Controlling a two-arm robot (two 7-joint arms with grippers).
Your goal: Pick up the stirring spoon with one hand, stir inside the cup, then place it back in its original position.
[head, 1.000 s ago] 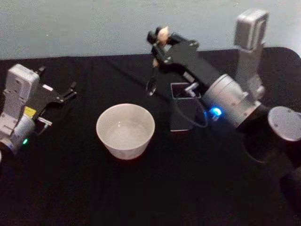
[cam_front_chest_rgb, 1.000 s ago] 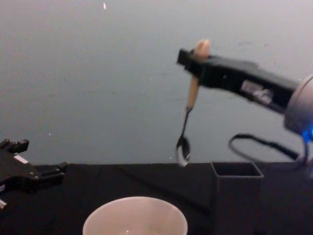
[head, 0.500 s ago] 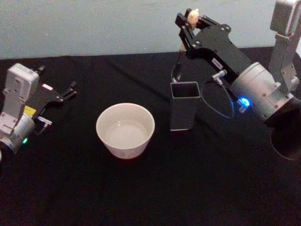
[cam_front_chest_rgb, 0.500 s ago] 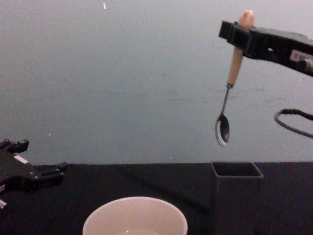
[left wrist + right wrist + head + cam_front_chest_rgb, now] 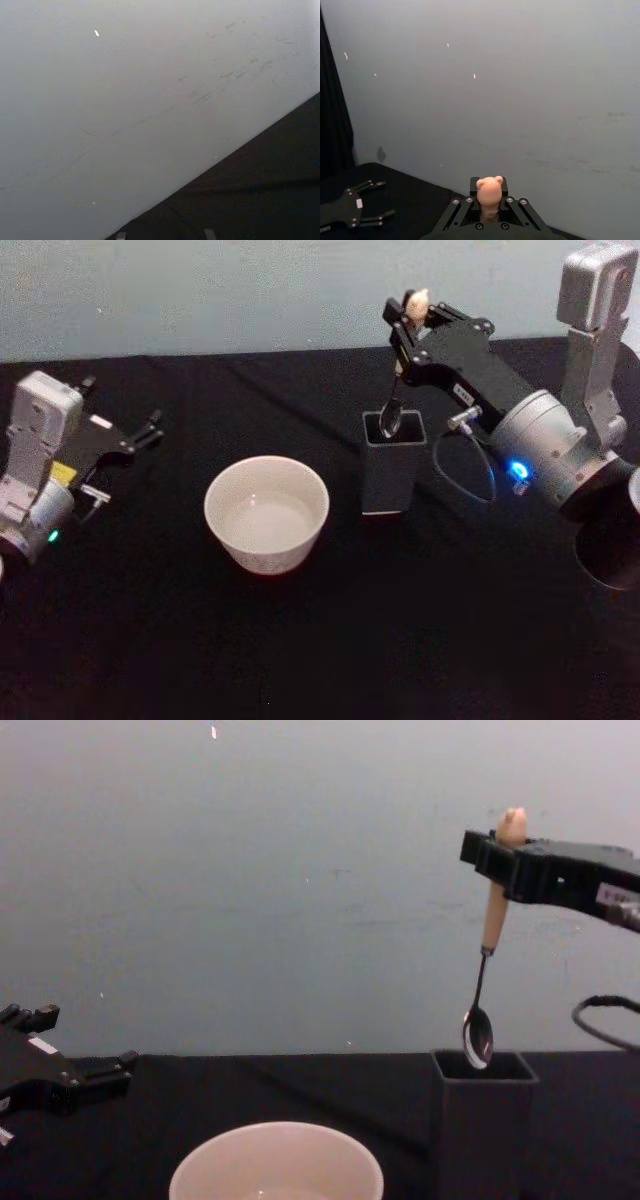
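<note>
My right gripper (image 5: 500, 855) is shut on the cream handle of the stirring spoon (image 5: 486, 960), which hangs upright. Its metal bowl (image 5: 390, 422) sits just at the square mouth of the dark box holder (image 5: 392, 472), the spoon's original position. The knobbed handle tip (image 5: 489, 188) pokes up between the fingers in the right wrist view. The off-white cup (image 5: 266, 513) stands left of the holder (image 5: 483, 1120), apart from it. My left gripper (image 5: 140, 435) is parked at the table's left, open and holding nothing.
A black cloth covers the table (image 5: 320, 640), with a pale wall behind it. A black cable (image 5: 605, 1020) loops off my right arm beside the holder. My left gripper (image 5: 360, 210) also shows far off in the right wrist view.
My right gripper carried the spoon from above the cup rightward over the holder, then lowered it until the bowl reached the holder's mouth. The left arm stayed still.
</note>
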